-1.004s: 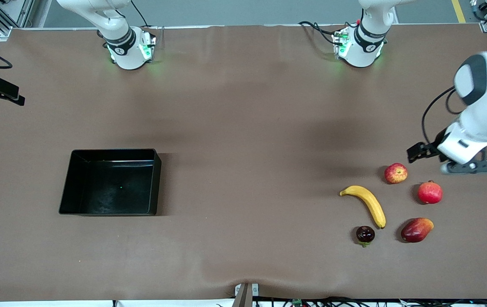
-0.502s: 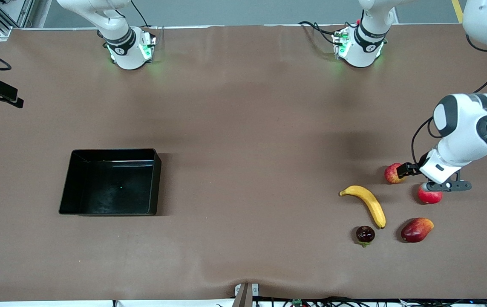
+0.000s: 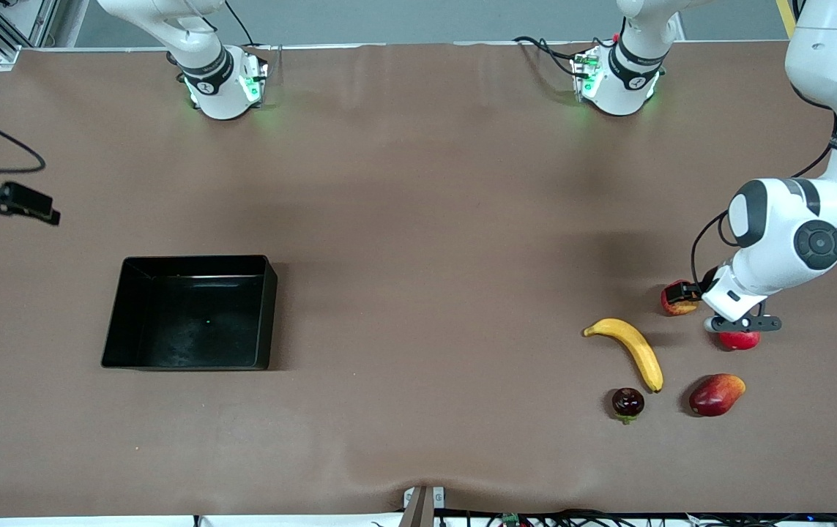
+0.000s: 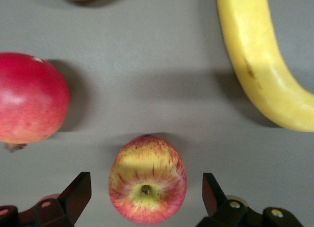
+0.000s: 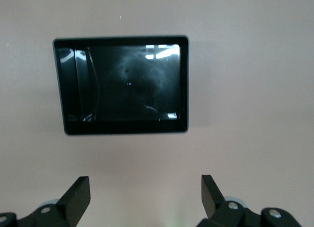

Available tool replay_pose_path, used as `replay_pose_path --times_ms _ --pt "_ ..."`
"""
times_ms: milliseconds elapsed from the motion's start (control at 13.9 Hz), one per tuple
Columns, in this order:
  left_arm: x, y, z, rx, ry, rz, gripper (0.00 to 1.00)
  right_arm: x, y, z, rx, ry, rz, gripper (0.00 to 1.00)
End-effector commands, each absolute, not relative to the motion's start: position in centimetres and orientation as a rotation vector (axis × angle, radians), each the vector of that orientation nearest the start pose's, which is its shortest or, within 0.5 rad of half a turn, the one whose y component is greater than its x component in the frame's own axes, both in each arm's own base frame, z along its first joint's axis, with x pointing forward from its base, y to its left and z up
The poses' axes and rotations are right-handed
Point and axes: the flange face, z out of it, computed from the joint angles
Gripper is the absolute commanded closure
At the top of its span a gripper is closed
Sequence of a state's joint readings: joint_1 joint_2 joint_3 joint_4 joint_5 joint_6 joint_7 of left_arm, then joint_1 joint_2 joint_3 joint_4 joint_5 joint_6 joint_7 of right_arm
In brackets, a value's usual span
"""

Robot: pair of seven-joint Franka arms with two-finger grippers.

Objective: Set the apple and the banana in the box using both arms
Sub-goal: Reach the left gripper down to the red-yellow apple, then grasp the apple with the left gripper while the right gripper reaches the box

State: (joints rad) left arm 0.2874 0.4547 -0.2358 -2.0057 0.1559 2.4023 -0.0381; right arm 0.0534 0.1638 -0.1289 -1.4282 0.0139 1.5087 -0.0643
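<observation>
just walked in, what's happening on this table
The left gripper is over the apple, jaws open on either side of it and not yet closed. The banana lies on the table, nearer the front camera. The box sits empty toward the right arm's end, with the open right gripper hanging above the table near it.

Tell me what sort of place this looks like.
Likely a robotics lab: a brown-covered table, the left gripper open over an apple, the right gripper open above the table near a black box.
</observation>
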Motion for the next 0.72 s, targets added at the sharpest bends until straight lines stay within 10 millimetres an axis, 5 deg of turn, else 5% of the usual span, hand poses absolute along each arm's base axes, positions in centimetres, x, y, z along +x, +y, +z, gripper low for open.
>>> replay_pose_path --times_ms 0,143,215,287,430,645 --pt "59.9 4.1 21.4 -3.140 0.027 0.089 0.00 61.1 -3.9 57.7 -3.141 0.007 0.106 0.00" --pt "59.7 4.2 20.8 -3.143 0.025 0.103 0.00 62.4 -4.2 55.3 -3.145 0.015 0.109 0.00" --pt "59.7 4.2 20.7 -3.144 0.027 0.106 0.15 63.0 -4.5 53.9 -3.149 0.022 0.112 0.00" --pt "59.7 4.3 20.7 -3.143 0.023 0.108 0.37 63.6 -4.8 52.5 -3.152 0.027 0.105 0.00" --pt "59.8 4.2 21.1 -3.140 -0.005 0.108 1.00 64.9 -6.0 48.9 -3.156 0.048 0.096 0.00" --pt "60.5 3.9 23.7 -3.131 0.007 0.068 1.00 66.8 -8.9 42.5 -3.158 -0.078 0.140 0.00"
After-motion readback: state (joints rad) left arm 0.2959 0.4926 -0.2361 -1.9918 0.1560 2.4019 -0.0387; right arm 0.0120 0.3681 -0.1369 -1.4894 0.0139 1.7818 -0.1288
